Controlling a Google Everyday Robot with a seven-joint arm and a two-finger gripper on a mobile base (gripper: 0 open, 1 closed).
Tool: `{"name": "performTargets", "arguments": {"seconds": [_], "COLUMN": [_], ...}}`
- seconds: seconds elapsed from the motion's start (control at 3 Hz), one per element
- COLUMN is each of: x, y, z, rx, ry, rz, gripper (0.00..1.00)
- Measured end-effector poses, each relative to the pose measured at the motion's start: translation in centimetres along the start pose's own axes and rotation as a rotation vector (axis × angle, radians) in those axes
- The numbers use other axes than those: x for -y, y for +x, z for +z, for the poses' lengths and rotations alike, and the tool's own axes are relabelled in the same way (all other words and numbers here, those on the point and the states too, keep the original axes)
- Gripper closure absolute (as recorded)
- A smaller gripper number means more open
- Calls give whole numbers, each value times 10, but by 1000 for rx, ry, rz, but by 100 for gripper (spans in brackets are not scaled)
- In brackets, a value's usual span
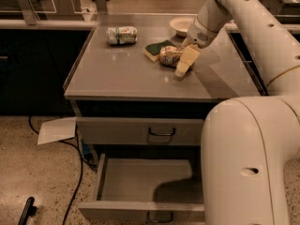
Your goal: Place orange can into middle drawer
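Observation:
The orange can [169,56] lies on its side on the grey countertop [122,74], touching a green-and-yellow sponge [157,49]. My gripper [183,65] points down over the can's right half, fingers on either side of it. The middle drawer [145,182] is pulled open below the counter, its flat grey floor bare, with a dark loop handle [159,216] on its front. My arm's large white body hides the drawer's right part.
A whitish can with green markings [121,35] lies at the counter's back left. A white bowl [181,26] sits at the back behind my arm. The upper drawer front [140,131] is closed. A paper sheet [56,130] and a black cable [77,172] lie on the floor at left.

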State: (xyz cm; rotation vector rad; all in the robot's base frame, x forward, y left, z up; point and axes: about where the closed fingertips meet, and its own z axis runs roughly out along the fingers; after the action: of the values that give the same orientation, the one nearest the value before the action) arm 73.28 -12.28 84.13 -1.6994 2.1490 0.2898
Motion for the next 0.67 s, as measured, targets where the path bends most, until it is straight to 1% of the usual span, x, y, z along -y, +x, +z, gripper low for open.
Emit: {"name": "performTargets", "arguments": {"seconds": [0.67], "x": [0], "y": [0], "z": [0], "rx": [0], "ry": [0], "rz": [0], "gripper": [65]}}
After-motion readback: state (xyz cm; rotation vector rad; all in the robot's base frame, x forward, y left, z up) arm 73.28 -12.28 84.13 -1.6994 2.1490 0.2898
